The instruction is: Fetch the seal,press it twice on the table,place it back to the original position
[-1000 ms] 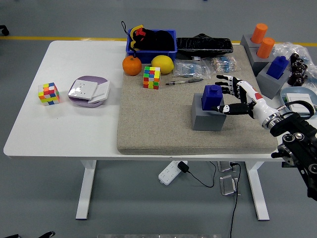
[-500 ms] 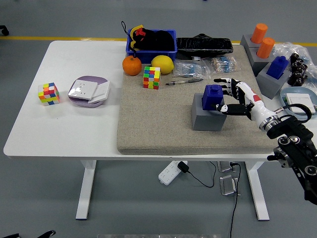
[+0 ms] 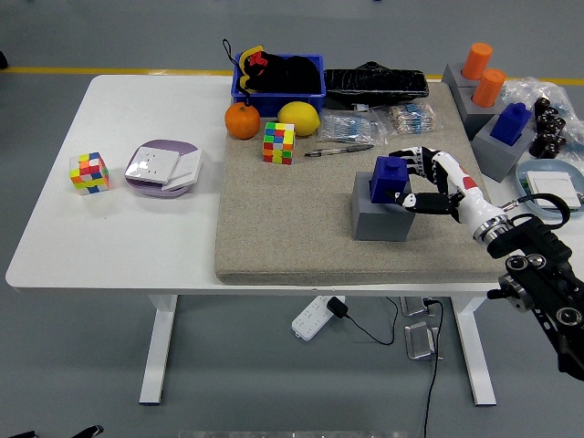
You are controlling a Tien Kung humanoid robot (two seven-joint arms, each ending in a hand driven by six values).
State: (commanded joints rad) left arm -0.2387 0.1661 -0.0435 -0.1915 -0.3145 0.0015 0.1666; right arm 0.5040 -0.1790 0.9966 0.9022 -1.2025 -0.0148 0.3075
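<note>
Right hand (image 3: pixel 422 182) crept left, fingers now cupping blue seal (image 3: pixel 390 178) on grey block (image 3: pixel 380 217); no legible writing.

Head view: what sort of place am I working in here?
Probably a lab or workshop test bench: grey floor with a yellow line, a white table with a mat, and assorted props like cubes.

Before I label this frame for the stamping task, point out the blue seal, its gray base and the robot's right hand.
blue seal (image 3: pixel 391 177), head view, front face of its body.
gray base (image 3: pixel 380 222), head view, front face.
right hand (image 3: pixel 429 182), head view, middle of the hand beside the seal.
</note>
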